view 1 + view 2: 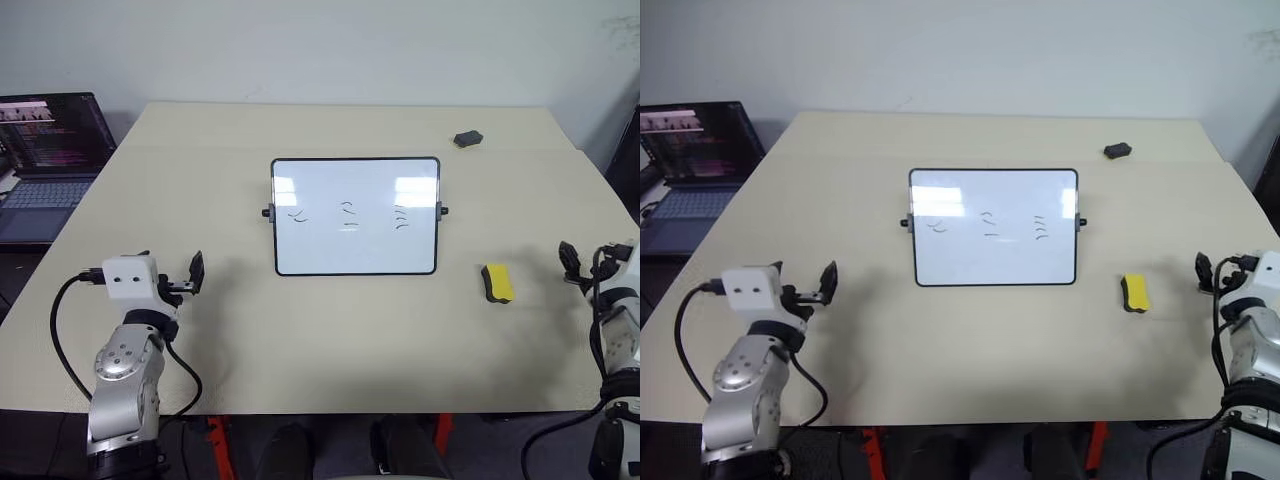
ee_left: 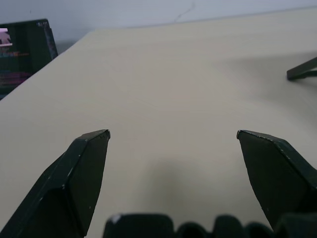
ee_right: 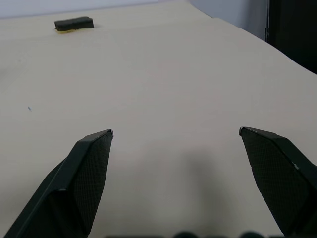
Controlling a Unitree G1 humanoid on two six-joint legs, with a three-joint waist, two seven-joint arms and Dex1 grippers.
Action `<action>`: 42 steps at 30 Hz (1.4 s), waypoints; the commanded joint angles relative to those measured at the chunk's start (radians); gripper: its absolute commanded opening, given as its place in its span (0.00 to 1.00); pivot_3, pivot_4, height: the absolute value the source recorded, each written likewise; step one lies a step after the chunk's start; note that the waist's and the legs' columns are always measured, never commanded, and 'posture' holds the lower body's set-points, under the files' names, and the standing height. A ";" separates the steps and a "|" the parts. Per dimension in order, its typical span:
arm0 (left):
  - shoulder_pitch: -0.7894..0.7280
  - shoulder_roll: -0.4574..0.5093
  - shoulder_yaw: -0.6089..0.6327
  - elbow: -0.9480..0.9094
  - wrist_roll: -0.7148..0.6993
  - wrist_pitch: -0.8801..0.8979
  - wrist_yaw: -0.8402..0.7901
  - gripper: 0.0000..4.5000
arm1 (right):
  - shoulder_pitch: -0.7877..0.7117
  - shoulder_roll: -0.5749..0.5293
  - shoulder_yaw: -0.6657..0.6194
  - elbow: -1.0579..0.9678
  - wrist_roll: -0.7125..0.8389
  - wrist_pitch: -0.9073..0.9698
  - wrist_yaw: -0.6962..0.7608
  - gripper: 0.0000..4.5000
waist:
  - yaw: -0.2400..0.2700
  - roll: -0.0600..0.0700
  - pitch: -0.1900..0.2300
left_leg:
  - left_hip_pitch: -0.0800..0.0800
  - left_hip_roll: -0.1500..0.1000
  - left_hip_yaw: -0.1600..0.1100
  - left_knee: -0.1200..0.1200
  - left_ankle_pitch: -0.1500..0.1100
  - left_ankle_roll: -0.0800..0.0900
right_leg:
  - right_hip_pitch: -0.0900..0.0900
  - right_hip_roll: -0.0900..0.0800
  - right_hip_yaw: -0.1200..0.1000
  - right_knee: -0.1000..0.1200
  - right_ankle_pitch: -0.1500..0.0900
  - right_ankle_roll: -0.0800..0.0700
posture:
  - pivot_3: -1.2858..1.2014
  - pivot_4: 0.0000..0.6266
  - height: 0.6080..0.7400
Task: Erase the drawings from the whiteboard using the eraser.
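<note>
Three groups of drawings point(image 1: 348, 215) remain on the whiteboard point(image 1: 356, 250); nothing is grasped. Both our end effectors, left point(image 1: 190, 277) and right point(image 1: 1214, 272), gape empty. Next, our right must reach the eraser point(image 1: 497, 282) lying on the surface point(image 1: 330, 350) beside it.

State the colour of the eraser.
Yellow, with a black edge; the eraser shows best in the left eye view.

A whiteboard point(image 1: 355, 216) stands propped at the centre of a beige counter point(image 1: 330, 340), three small groups of black drawings point(image 1: 349, 214) across its middle. To the whiteboard's right lies the yellow eraser point(image 1: 497, 282); beyond its far right corner, a dark grey lump point(image 1: 467, 139). An open laptop point(image 1: 45, 160) sits off the counter to the whiteboard's left. The left tool point(image 1: 193, 275) hovers near the whiteboard's lower left, the right tool point(image 1: 570, 262) right of the eraser.
</note>
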 commanded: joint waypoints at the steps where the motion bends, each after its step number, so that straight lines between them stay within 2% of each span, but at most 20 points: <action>1: -0.015 0.003 0.009 0.009 0.005 -0.015 0.006 1.00 | 0.000 -0.025 -0.030 -0.035 0.014 -0.001 0.004 0.99 | 0.000 0.000 0.000 | 0.000 0.000 0.000 0.000 0.000 0.000 | 0.000 0.000 0.000 0.000 0.000 0.000 | 0.52 0.24 1.00; 5: -0.043 0.010 0.026 0.028 -0.018 -0.037 -0.008 1.00 | 0.054 0.003 -0.057 -0.150 0.053 0.033 0.000 0.99 | 0.001 0.000 0.000 | 0.001 0.000 -0.001 0.000 0.000 0.000 | 0.000 0.000 0.000 0.001 0.000 0.000 | 0.52 0.24 1.00; 10: -0.029 0.068 0.065 0.044 -0.079 -0.037 -0.103 1.00 | 0.123 0.041 -0.064 -0.309 0.071 0.064 -0.039 0.99 | -0.003 0.000 0.000 | 0.001 0.000 0.000 0.000 0.000 0.000 | 0.000 0.000 0.000 0.001 0.000 0.000 | 0.52 0.24 1.00; 12: -0.010 0.092 0.081 0.012 -0.177 0.030 -0.189 1.00 | 0.153 0.061 -0.064 -0.358 0.070 0.076 -0.054 0.99 | -0.003 0.000 0.000 | 0.001 0.001 -0.001 0.000 0.000 0.000 | 0.000 0.000 -0.001 0.001 0.000 0.000 | 0.52 0.24 1.00; 18: -0.051 0.239 0.077 -0.023 -0.288 0.117 -0.388 1.00 | 0.275 0.131 -0.051 -0.634 0.081 0.154 -0.119 0.99 | 0.004 0.001 0.000 | 0.000 0.000 -0.002 0.000 0.000 0.000 | 0.000 0.000 -0.001 0.001 0.000 0.000 | 0.52 0.24 1.00; 22: -0.210 0.322 -0.021 -0.062 -0.389 0.248 -0.527 1.00 | 0.333 0.149 -0.098 -0.802 0.162 0.252 -0.145 0.99 | 0.012 0.001 0.000 | 0.000 0.000 -0.004 0.001 0.001 0.000 | 0.000 0.000 -0.003 0.002 0.000 0.000 | 0.52 0.24 1.00; 27: -0.308 0.423 -0.152 -0.146 -0.527 0.422 -0.745 1.00 | 0.423 0.152 -0.110 -1.001 0.264 0.394 -0.151 0.99 | 0.001 0.001 0.000 | 0.000 0.000 -0.002 0.000 0.001 0.000 | 0.001 0.000 -0.001 0.001 0.000 0.000 | 0.52 0.24 1.00; 31: -0.415 0.463 -0.318 -0.144 -0.479 0.416 -0.924 1.00 | 0.477 0.154 -0.091 -1.137 0.297 0.496 -0.202 0.99 | -0.003 0.003 0.001 | 0.000 0.000 -0.002 -0.001 0.001 0.000 | -0.001 0.001 -0.002 0.001 -0.001 -0.001 | 0.52 0.24 1.00; 33: -0.475 0.462 -0.408 -0.121 -0.400 0.349 -0.991 1.00 | 0.475 0.139 -0.051 -1.204 0.278 0.584 -0.266 0.99 | -0.004 0.003 0.001 | 0.000 0.000 -0.001 -0.001 0.001 0.000 | -0.001 0.002 -0.001 0.002 -0.001 -0.001 | 0.52 0.24 1.00; 34: -0.497 0.449 -0.441 -0.110 -0.369 0.316 -1.011 1.00 | 0.465 0.143 -0.041 -1.237 0.316 0.643 -0.298 0.99 | -0.005 0.003 0.001 | 0.001 0.000 -0.001 0.000 0.001 0.000 | -0.001 0.002 -0.001 0.002 -0.001 -0.001 | 0.52 0.24 1.00; 39: -0.542 0.387 -0.496 -0.075 -0.323 0.267 -1.039 1.00 | 0.423 0.167 -0.004 -1.301 0.347 0.791 -0.409 0.99 | -0.003 0.003 0.001 | 0.000 0.000 -0.001 0.000 0.001 0.000 | -0.001 0.003 0.000 0.001 -0.001 -0.001 | 0.52 0.24 1.00; 42: -0.541 0.355 -0.515 -0.059 -0.277 0.223 -1.031 1.00 | 0.396 0.156 0.076 -1.291 0.273 0.833 -0.434 0.99 | -0.002 0.002 0.001 | -0.001 0.000 -0.002 0.000 0.001 0.001 | -0.001 0.003 0.000 0.001 -0.001 -0.001 | 0.52 0.24 1.00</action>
